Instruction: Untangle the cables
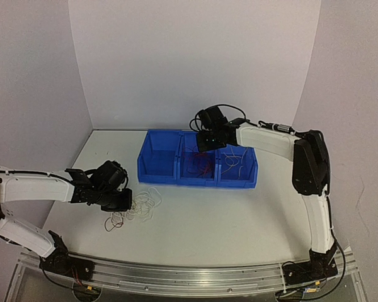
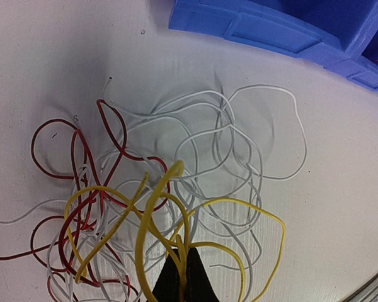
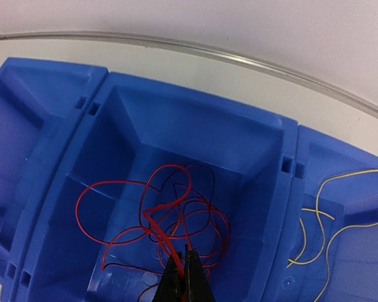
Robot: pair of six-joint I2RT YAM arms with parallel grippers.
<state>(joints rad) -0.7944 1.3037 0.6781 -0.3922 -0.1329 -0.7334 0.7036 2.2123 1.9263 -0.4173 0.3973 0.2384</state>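
Note:
A tangle of thin white, red and yellow cables (image 1: 138,207) lies on the table in front of the blue bins (image 1: 198,182). My left gripper (image 1: 118,200) sits at its left edge. In the left wrist view it (image 2: 182,261) is shut on a yellow cable (image 2: 152,207), whose loops rise from the white (image 2: 239,151) and red cables (image 2: 82,157). My right gripper (image 1: 209,139) hangs over the middle bin (image 3: 258,157). In the right wrist view it (image 3: 184,259) is shut on a red cable (image 3: 160,233) that runs into the red loops in that bin.
Three blue bins stand side by side at mid table. The left bin (image 1: 157,157) looks empty. The right bin (image 3: 346,251) holds yellow cables (image 3: 321,226). A metal rail (image 1: 195,277) runs along the near edge. White walls close in the back and sides.

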